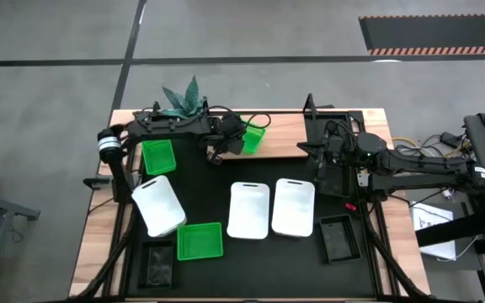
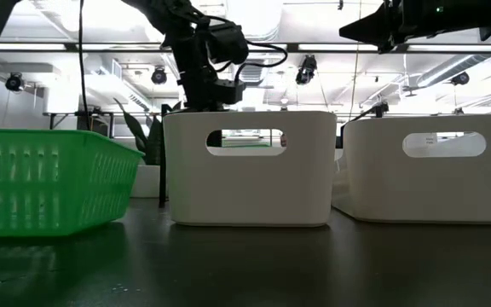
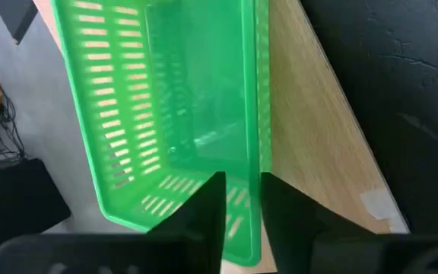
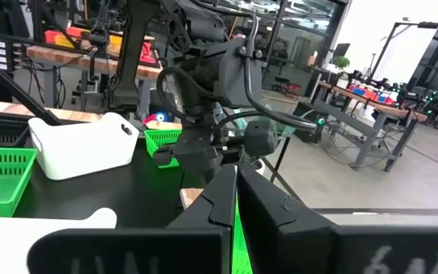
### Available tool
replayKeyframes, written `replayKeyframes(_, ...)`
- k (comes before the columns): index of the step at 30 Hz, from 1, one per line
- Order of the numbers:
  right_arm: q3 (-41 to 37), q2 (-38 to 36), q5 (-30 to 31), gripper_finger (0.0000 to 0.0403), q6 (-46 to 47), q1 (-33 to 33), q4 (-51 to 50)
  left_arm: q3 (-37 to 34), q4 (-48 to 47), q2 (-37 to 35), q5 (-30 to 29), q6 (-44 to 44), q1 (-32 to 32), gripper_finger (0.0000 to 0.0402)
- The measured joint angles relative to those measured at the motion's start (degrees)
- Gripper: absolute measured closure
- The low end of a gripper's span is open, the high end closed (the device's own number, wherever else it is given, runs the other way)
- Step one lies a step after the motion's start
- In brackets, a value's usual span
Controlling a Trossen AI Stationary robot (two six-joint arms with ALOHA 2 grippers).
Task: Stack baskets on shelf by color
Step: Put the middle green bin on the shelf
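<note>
My left gripper (image 1: 244,140) is over the left part of the light-brown wooden shelf (image 1: 289,139), open around one wall of a bright green basket (image 1: 254,137); the left wrist view shows the same green basket (image 3: 173,114) and the shelf board (image 3: 318,144). My right gripper (image 1: 317,156) waits shut by the shelf's right end, holding nothing. Resting on their bases on the black table are a second green basket (image 1: 158,156), a third green one (image 1: 200,241), three white baskets (image 1: 158,207) (image 1: 249,209) (image 1: 294,207) and two black ones (image 1: 158,262) (image 1: 339,237). My left gripper is open astride one side wall of the green basket, near a corner. One finger (image 3: 207,209) is inside the basket and the other (image 3: 280,209) outside, lying along that wall. The basket is at the shelf; whether it touches the board I cannot tell.
A spiky green plant (image 1: 183,99) stands at the table's far edge, left of the shelf. A black post (image 1: 309,105) rises at the shelf's right end. In the low view, two white baskets (image 2: 250,166) (image 2: 429,166) and a green one (image 2: 45,179) fill the foreground.
</note>
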Motion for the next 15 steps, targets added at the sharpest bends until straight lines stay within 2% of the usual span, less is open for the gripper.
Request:
replayKeyframes(6,0.0,0.0,0.0,0.0394,0.1,0.0,-0.1,0.3,-0.8,0.0,-0.3,-3.9,-0.3,0.0298)
replayKeyframes(15,0.0,0.0,0.0,0.0394,1.9,0.0,-0.1,0.3,-0.3,-4.2,-4.5,-14.0,-5.6,0.0294)
